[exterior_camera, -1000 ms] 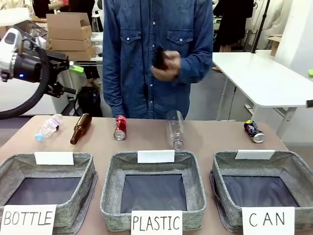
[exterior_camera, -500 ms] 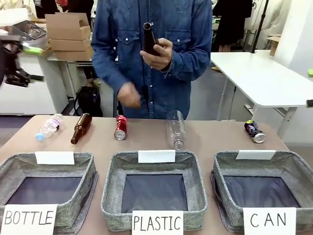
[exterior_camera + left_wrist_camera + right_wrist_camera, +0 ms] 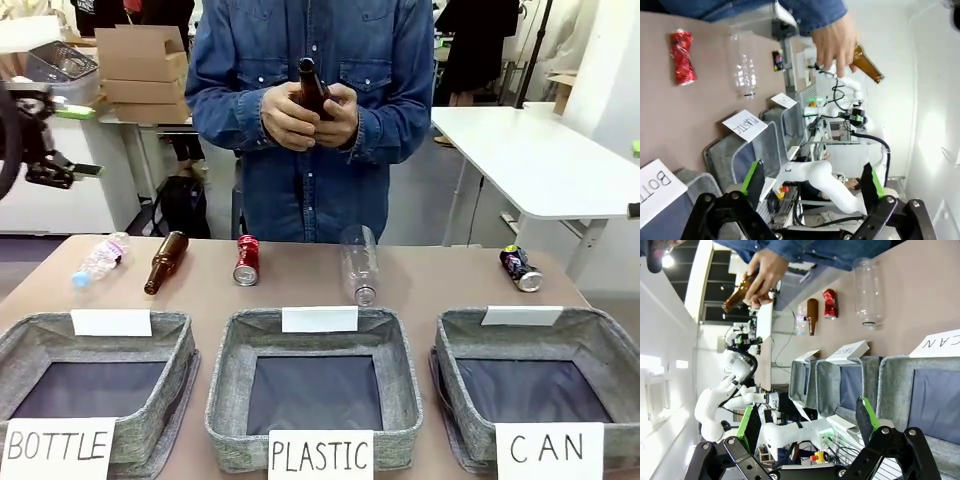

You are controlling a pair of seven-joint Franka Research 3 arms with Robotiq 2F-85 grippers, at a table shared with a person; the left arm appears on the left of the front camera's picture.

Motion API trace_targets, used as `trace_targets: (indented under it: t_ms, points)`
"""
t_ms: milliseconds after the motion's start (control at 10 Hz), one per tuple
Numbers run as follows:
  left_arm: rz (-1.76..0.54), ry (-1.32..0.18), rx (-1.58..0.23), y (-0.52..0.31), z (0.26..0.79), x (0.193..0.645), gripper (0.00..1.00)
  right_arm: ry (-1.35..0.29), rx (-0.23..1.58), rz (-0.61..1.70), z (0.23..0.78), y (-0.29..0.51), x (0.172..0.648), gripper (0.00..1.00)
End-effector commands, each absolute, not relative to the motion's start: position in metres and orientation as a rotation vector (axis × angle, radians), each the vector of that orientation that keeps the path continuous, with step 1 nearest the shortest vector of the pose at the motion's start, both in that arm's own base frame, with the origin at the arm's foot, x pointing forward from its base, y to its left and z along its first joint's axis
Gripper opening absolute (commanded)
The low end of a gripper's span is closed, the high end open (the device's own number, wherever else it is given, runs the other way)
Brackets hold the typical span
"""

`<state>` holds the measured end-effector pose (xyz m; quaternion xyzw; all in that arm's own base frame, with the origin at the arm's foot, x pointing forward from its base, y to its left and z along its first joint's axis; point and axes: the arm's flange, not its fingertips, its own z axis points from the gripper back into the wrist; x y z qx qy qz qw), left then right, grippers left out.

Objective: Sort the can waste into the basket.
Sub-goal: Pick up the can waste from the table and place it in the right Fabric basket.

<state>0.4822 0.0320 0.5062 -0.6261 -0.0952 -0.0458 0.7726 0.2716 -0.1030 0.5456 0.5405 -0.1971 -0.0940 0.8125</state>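
Observation:
A red can [image 3: 245,261] lies on the table's far side, left of centre, and a black printed can [image 3: 520,268] lies at the far right. Both show in the left wrist view, red [image 3: 681,56] and black [image 3: 778,60]. The grey basket signed "CAN" [image 3: 590,318] stands front right with a bare dark bottom. My left gripper [image 3: 85,142] hangs open in the air at the far left, well above the table, its jaws wide apart [image 3: 812,182]. My right gripper [image 3: 807,424] is open too, holding nothing, with the CAN basket [image 3: 890,390] beyond it.
The person at the far side holds a brown bottle [image 3: 312,90] in both hands. On the table lie a small plastic bottle [image 3: 100,258], a brown bottle [image 3: 165,262] and a clear bottle [image 3: 358,262]. Baskets signed BOTTLE [image 3: 185,345] and PLASTIC [image 3: 225,365] stand in front.
My left arm has drawn back towards the left edge. The person has raised the brown bottle to chest height and brought the second hand onto it.

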Motion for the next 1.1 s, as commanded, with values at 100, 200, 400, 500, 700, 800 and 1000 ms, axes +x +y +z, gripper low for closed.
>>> trace_targets:
  t_ms: [100, 200, 400, 500, 700, 800, 1000]
  points:
    - [-0.119, -0.119, -1.305, 0.028, 0.527, 0.513, 1.00, -0.444, 1.169, -0.177, 0.546, -0.103, 0.275, 1.00]
    - [-0.067, -0.136, -1.341, 0.074, 0.527, 0.503, 1.00, -0.444, 1.169, -0.177, 0.546, -0.103, 0.275, 1.00]
    - [0.081, -0.197, -1.386, 0.154, 0.524, 0.461, 1.00, -0.444, 1.169, -0.177, 0.546, -0.103, 0.275, 1.00]
    - [0.154, -0.253, -1.434, 0.189, 0.521, 0.432, 1.00, -0.444, 1.169, -0.177, 0.546, -0.103, 0.275, 1.00]
    - [0.226, -0.328, -1.464, 0.217, 0.511, 0.389, 1.00, -0.444, 1.169, -0.177, 0.546, -0.103, 0.275, 1.00]
    - [0.224, -0.340, -1.465, 0.217, 0.507, 0.381, 1.00, -0.444, 1.169, -0.177, 0.546, -0.103, 0.275, 1.00]
    - [0.219, -0.337, -1.456, 0.211, 0.508, 0.384, 1.00, -0.444, 1.169, -0.177, 0.546, -0.103, 0.275, 1.00]
